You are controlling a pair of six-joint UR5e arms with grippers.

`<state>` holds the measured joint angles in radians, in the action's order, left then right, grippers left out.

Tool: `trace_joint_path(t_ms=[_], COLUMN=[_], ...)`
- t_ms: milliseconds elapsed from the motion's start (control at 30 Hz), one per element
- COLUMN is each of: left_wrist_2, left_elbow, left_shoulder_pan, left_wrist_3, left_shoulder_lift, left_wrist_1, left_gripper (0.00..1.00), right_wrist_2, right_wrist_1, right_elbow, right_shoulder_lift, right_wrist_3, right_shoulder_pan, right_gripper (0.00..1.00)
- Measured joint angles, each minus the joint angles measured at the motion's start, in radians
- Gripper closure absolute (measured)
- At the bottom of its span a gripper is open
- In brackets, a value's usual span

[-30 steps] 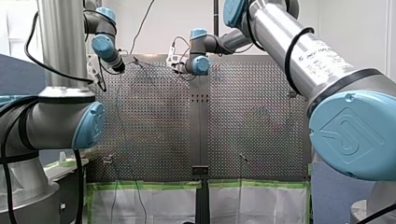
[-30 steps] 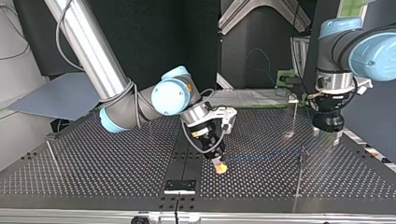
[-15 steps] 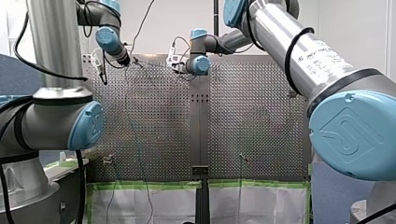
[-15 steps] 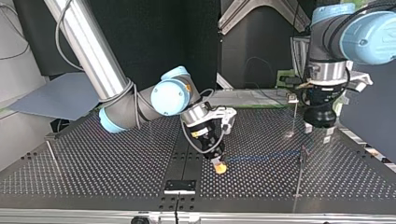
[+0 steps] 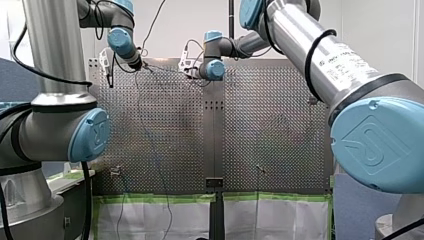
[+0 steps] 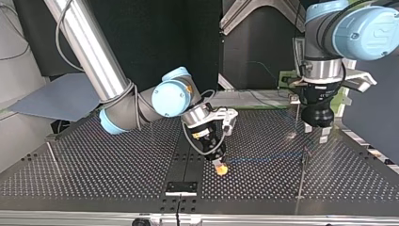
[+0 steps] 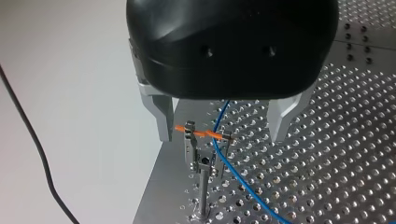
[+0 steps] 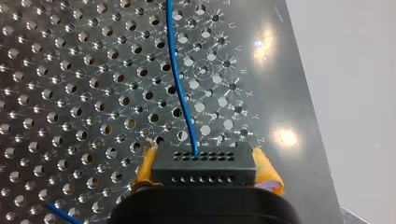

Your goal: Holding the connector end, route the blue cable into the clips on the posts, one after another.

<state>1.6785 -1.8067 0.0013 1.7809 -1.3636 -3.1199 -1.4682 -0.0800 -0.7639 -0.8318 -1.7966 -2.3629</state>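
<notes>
**Blue cable** (image 8: 180, 88): a thin single wire, judged light and limp (it likely needs tension to seat). The best hold is the rigid black connector (image 8: 205, 163), where my right gripper (image 8: 208, 173) has its yellow pads closed on both flanks. In the top view, my left gripper (image 6: 315, 133) hangs at 2 o'clock from it. Its fingers (image 7: 161, 116) are spread wide and grip nothing, and the cable passes between them at the clip (image 7: 204, 136). Letters engraved on the table (image 8: 56, 70) read U–Z. The arm label (image 5: 345, 62) is illegible.

Thin blue cable (image 8: 179, 88) out of black connector (image 8: 204, 169), at orange-tipped clip (image 7: 190, 140) atop post (image 7: 202, 191).
</notes>
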Motion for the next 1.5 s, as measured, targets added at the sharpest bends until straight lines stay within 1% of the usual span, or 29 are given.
trace_joint_path(t_ms=[200,333,500,600,767,1133,1500], left_wrist_2=[-0.006,-0.025,-0.036,-0.035,-0.032,-0.017,-0.015], left_elbow=[0.000,0.000,0.000,0.000,0.000,0.000,0.000], left_shoulder_pan=[0.005,0.010,0.013,0.013,0.013,0.014,0.015], left_wrist_3=[-0.066,-0.111,-0.166,-0.189,-0.197,-0.196,-0.197], left_shoulder_lift=[-0.001,-0.001,-0.002,-0.005,-0.008,-0.014,-0.014], left_wrist_1=[0.038,0.066,0.077,0.077,0.076,0.076,0.077], left_gripper=[0.00,0.00,0.00,0.00,0.00,0.00,0.00], right_wrist_2=[0.000,0.000,0.000,0.000,0.000,0.000,0.000], right_wrist_1=[0.001,0.001,0.003,0.004,0.004,0.007,0.011], right_elbow=[0.000,0.000,0.000,0.000,0.000,-0.001,0.000], right_shoulder_lift=[0.000,0.000,0.000,0.000,0.000,0.001,0.001], right_wrist_3=[0.000,0.000,-0.001,-0.001,-0.002,-0.002,-0.002], right_shoulder_pan=[0.000,0.000,0.002,0.002,0.003,0.003,0.006], right_gripper=[1.00,1.00,1.00,1.00,1.00,1.00,1.00])
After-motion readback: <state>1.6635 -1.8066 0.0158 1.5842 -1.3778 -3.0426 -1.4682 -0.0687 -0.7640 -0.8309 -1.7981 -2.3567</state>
